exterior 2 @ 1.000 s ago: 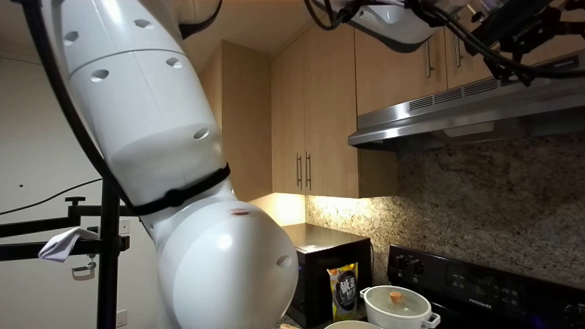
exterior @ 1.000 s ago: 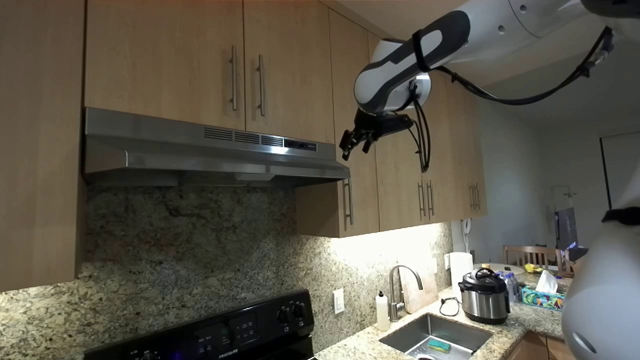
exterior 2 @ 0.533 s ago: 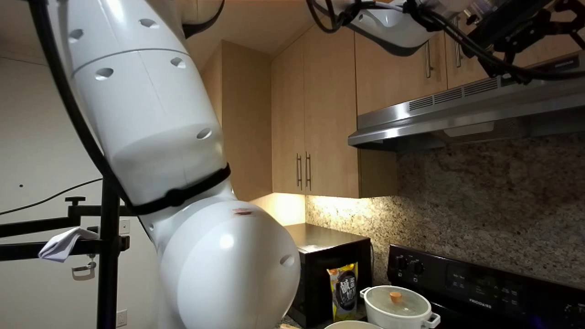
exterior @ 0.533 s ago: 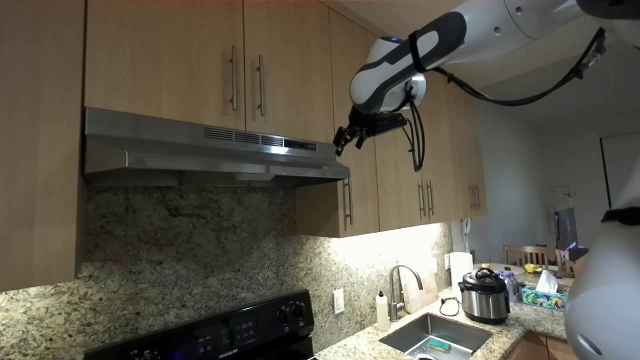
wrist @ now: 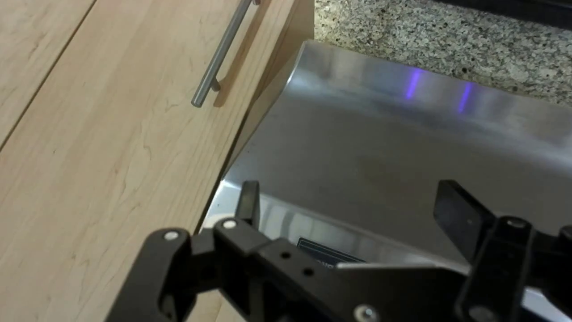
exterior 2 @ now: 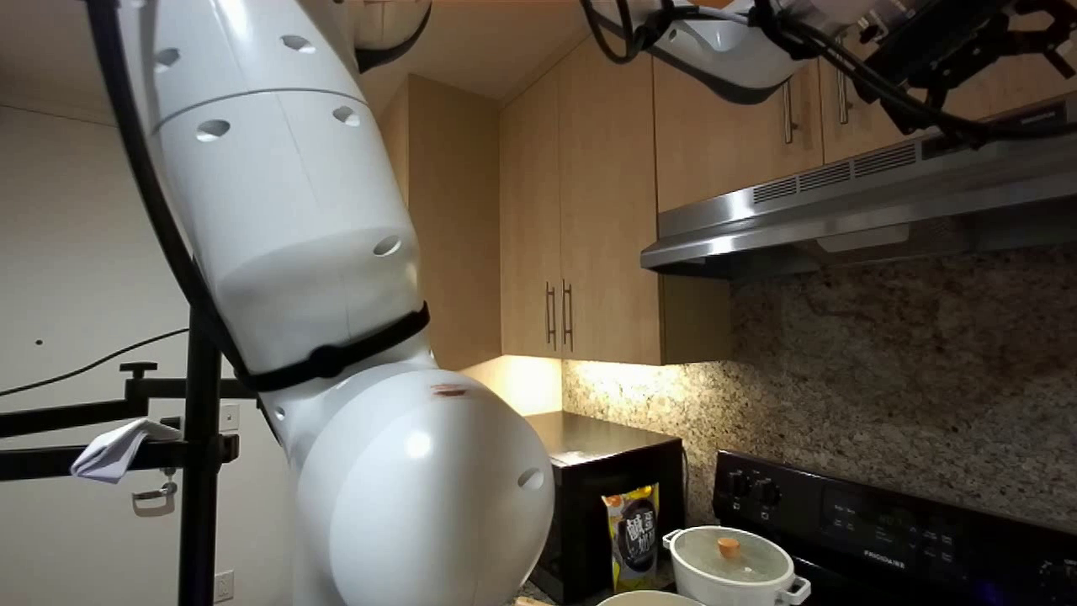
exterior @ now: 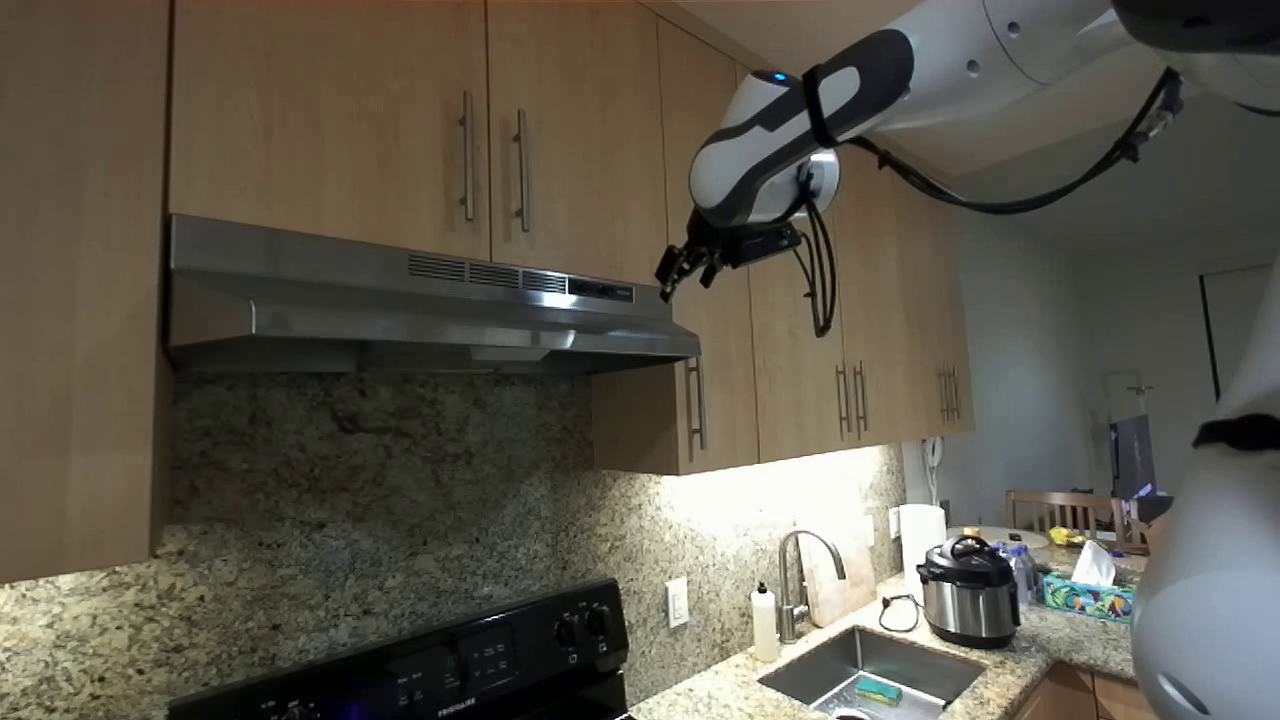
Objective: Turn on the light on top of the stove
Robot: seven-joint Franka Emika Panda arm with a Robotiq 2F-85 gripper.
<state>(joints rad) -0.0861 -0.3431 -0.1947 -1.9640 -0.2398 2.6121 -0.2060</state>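
My gripper is open, its two fingers far apart with nothing between them. In the wrist view it hangs in front of the steel range hood, whose dark control strip is partly hidden behind the gripper's body. An exterior view puts the gripper just right of the control strip, near the hood's right end; contact cannot be judged. Beneath the hood, the pale panel of the light shows no glow. Below stands the black stove, with knobs on its back panel.
Wooden cabinets with bar handles rise above and beside the hood. A white lidded pot sits on the stove, beside a snack bag and a black microwave. Cables dangle from the wrist.
In an exterior view, the gripper has shifted left and slightly up, closer to the hood's control strip. It stays open. The hood, light and stove look unmoved.
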